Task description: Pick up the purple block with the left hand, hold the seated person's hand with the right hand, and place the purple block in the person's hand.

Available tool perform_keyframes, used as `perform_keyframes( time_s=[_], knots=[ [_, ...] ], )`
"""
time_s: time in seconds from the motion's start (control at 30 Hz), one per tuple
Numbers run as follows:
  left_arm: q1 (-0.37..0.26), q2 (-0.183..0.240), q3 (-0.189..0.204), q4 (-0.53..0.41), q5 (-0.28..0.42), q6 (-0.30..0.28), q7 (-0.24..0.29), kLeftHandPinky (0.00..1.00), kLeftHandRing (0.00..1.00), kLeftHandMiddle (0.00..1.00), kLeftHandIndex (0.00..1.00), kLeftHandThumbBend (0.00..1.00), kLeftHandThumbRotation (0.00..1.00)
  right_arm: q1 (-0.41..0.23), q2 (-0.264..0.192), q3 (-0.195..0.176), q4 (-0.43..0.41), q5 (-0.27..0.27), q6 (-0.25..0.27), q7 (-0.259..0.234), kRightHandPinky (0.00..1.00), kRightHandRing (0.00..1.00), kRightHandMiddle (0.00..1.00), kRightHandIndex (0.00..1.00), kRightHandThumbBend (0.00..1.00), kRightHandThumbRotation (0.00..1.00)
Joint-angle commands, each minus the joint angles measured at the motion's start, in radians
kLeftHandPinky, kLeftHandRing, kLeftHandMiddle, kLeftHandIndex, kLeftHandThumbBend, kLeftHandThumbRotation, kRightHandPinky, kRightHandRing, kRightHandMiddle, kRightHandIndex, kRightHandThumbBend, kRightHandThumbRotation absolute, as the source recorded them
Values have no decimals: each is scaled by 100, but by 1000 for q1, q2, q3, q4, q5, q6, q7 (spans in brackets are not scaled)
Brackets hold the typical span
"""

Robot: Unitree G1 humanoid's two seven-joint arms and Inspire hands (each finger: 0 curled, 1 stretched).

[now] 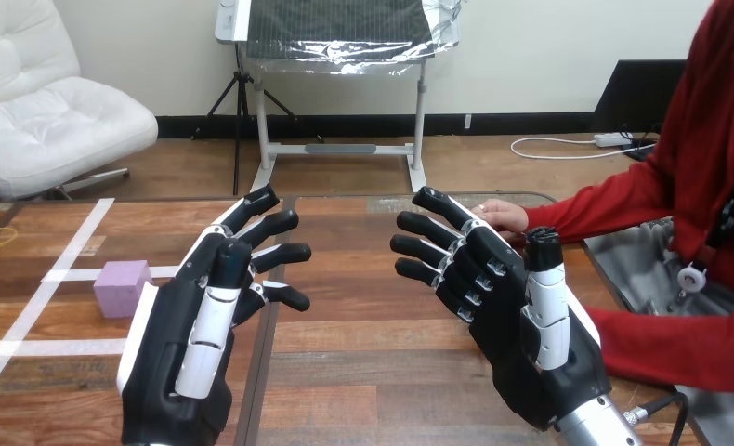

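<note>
One wooden table (363,372) spans the view, made of dark, grained planks running crosswise with a seam down the middle. Two robot hands are raised above it, palms turned toward each other, with a clear gap between them. The right hand (517,325) is spread wide, its jointed black fingers nearly straight and fanned toward the left, and it grips nothing. The left hand (182,344) is likewise open, with glossy white shells along its back, its fingers reaching forward and to the right with only a slight bend, and it is empty

One person's hand (504,216) rests at the table's far edge, at the end of a red sleeve and just behind the right hand's uppermost fingertip. Whether the two touch cannot be told

One purple block (122,287), a matte cube with soft edges, sits on the table to the left of the left hand, close to it but apart

Three strips of flat white tape (75,243) mark the wood, one long and slanted and two crossing it. The block sits just in front of the upper crossing strip
</note>
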Motion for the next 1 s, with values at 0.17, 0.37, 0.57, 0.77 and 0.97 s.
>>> perform_keyframes(
  time_s=[0.17,0.37,0.57,0.77,0.97],
  knots=[
    [-71,-20,21,-7,23,-15,4,49,70,78,81,59,83,-64,-2,-13,-41,9,-2,-1,83,83,85,88,75,100],
    [-116,-4,49,42,32,-33,0,50,69,77,80,56,82,-65,-2,-14,-40,10,-2,-1,82,83,85,88,74,100],
    [-177,26,96,99,69,-44,7,52,70,76,77,56,79,-65,-3,-13,-41,10,0,-1,82,83,85,88,74,100],
    [-256,61,149,165,128,-61,23,52,69,75,76,58,79,-66,-3,-14,-41,11,2,0,82,83,85,88,75,100],
    [-343,102,197,256,190,-89,50,49,68,74,73,55,79,-66,-5,-15,-36,14,1,6,82,84,85,88,75,100]
  ],
)
